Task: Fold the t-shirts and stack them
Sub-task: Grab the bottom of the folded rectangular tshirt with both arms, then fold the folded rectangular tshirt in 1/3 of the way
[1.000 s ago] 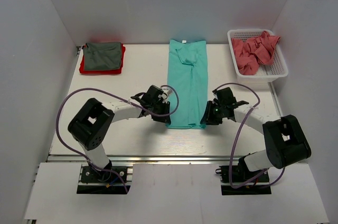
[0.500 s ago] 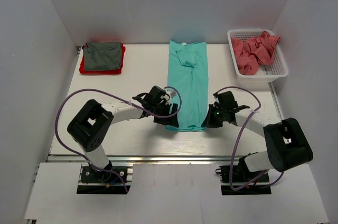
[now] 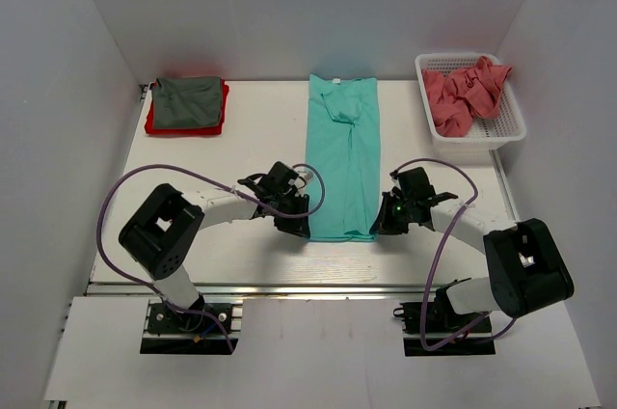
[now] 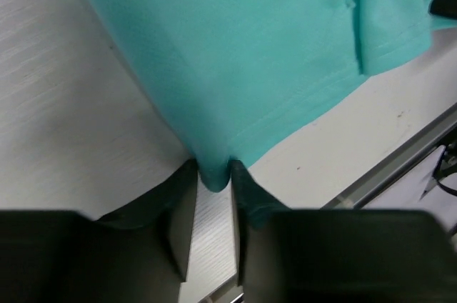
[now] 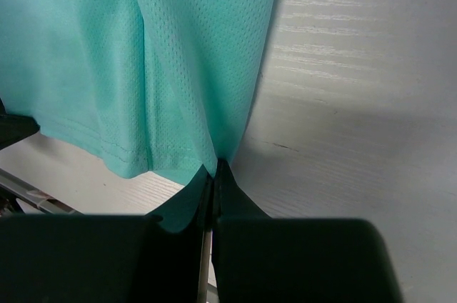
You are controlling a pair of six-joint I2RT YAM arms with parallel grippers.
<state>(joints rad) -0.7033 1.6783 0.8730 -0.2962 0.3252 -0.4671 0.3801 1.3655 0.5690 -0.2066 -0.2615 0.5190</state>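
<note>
At the left pincer: two dark fingers closing onto a small bump of the teal-green t-shirt, right at its hem corner. Doesn't hold the cloth tight yet, low in the middle of the left wrist view. In the top view, sits at the bottom left corner of that shirt, a little below the middle of the frame.

At the right pincer: fingers pressed together, with the thin edge of the same green cloth nipped between them. Grips the other bottom corner, low in the middle of the right wrist view. In the top view, sits at the bottom right corner of the shirt, just right of the middle of the frame.

Between the two pincers: the bottom hem of the shirt. Lies flat on the pale table as a long narrow strip, with a fold line down its middle. Runs from the middle of the top view up to the back edge, collar end at the top.

Farther out, upper left of the top view: dark grey t-shirt, folded, resting on top of the bright red t-shirt. Red peeks out at the left and near edges. Well apart from the green one.

Upper right of the top view: salmon-pink t-shirts, crumpled in a heap inside the white basket.
</note>
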